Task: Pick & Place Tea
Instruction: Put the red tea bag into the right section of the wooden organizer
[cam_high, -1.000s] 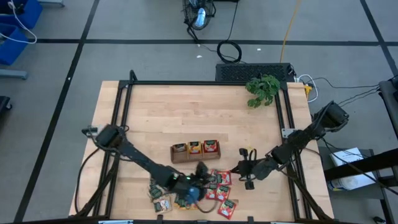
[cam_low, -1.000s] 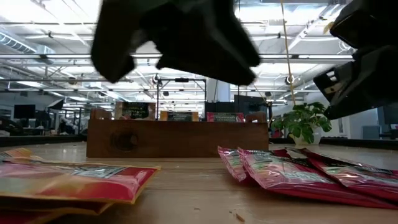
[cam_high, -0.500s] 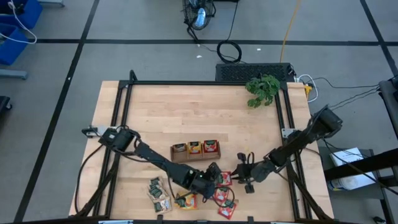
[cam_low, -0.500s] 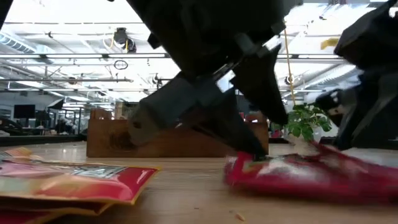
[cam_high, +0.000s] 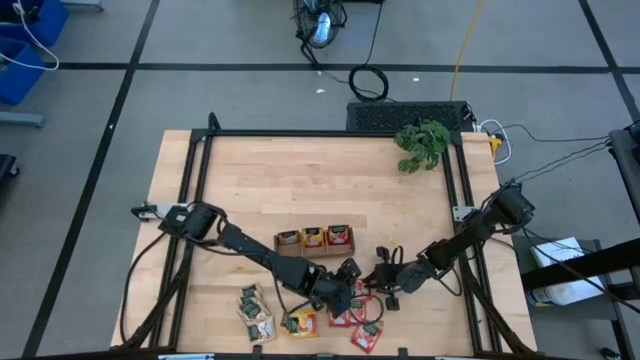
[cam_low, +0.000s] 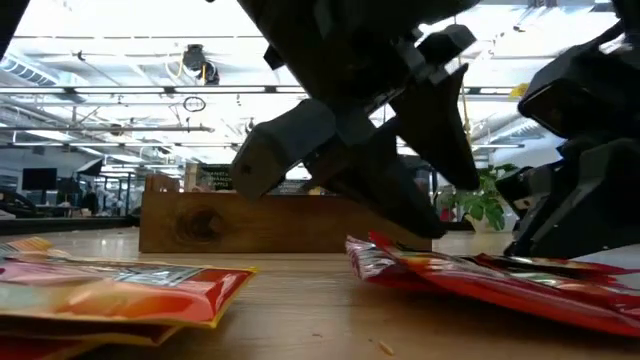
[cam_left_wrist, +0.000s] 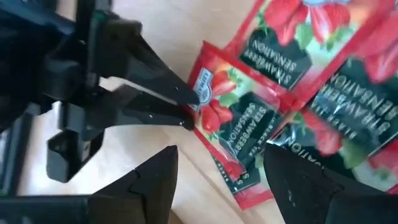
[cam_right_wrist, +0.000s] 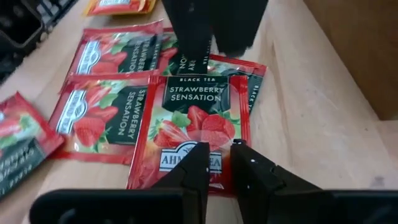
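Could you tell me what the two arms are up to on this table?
Both arms have met over the red strawberry tea sachets at the table's near edge, in front of the wooden tray. The right gripper is slightly open at the edge of one red sachet lying on others. The left gripper hovers open just above the same pile. Green and orange sachets lie untouched to the side.

A pale wooden bench (cam_high: 300, 190) with a black frame stands on a grey floor (cam_high: 200, 90) crossed by dark lines. A brown tray (cam_high: 314, 243) of three compartments sits near the bench's middle. A leafy plant (cam_high: 422, 145) is at a far corner, a coiled black cable (cam_high: 368, 83) beyond it, and blue bins (cam_high: 25, 45) off to one side.
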